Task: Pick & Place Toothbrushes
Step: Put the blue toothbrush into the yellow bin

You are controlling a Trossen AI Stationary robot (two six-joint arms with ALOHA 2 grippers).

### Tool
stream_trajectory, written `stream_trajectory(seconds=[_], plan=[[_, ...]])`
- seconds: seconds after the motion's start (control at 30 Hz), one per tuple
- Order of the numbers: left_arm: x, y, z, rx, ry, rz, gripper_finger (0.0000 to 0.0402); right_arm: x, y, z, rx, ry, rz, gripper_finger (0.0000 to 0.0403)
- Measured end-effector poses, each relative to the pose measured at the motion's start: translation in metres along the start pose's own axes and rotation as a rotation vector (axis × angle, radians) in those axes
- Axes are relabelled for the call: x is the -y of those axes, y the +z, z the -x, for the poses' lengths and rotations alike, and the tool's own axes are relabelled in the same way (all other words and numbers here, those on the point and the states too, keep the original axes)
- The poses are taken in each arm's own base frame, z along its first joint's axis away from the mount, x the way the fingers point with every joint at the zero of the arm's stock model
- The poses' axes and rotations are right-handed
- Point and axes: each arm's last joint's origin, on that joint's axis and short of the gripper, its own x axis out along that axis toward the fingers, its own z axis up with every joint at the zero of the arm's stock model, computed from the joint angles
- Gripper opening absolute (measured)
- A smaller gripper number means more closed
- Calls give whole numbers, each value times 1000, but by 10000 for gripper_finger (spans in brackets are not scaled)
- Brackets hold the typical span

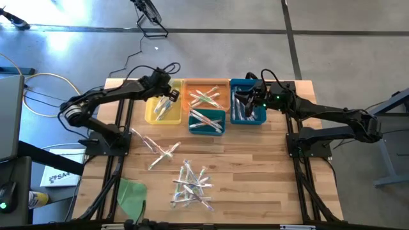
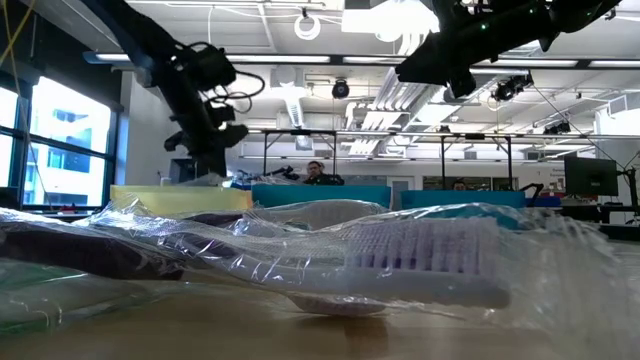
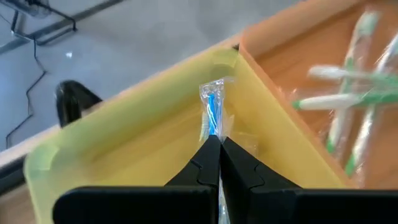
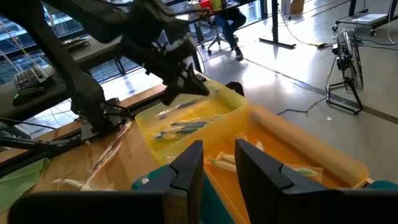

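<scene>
My left gripper (image 1: 169, 97) hangs over the yellow bin (image 1: 153, 115), shut on a clear-wrapped toothbrush with blue accents (image 3: 213, 115). More blue-accented toothbrushes (image 4: 180, 127) lie in that bin. Green-accented ones (image 1: 204, 97) lie in the orange bin (image 1: 222, 83), others in the small teal bin (image 1: 206, 121) and the blue bin (image 1: 249, 116). My right gripper (image 4: 219, 163) stands open over the blue bin, nothing between its fingers. Loose wrapped toothbrushes (image 1: 190, 185) lie heaped on the table near its front, a few more (image 1: 160, 152) nearer the bins. My left gripper pinches the wrapped toothbrush between its two shut fingers (image 3: 202, 163). The fingers slant down toward the bin and cross the stick. It sticks out to both sides of the fingers over the yellow bin's inside, clear of the floor as far as I can see.
A flat green sheet (image 1: 131, 195) lies at the table's near left corner. The bins stand side by side along the far edge. In the low view a wrapped toothbrush (image 2: 420, 262) fills the foreground. A person sits far off in the room (image 2: 316, 172).
</scene>
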Motion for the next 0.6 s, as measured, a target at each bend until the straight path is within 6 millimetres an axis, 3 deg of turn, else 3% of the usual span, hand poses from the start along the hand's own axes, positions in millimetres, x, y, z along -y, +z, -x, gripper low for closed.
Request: stream_trajectory(seconds=[0.27,0.6], plan=[[3,-11,-24,-75,47,28,0,0,0,0,-1,1,0,85],[4,-19,-38,-120,96,41,0,0,0,0,-1,2,3,85]])
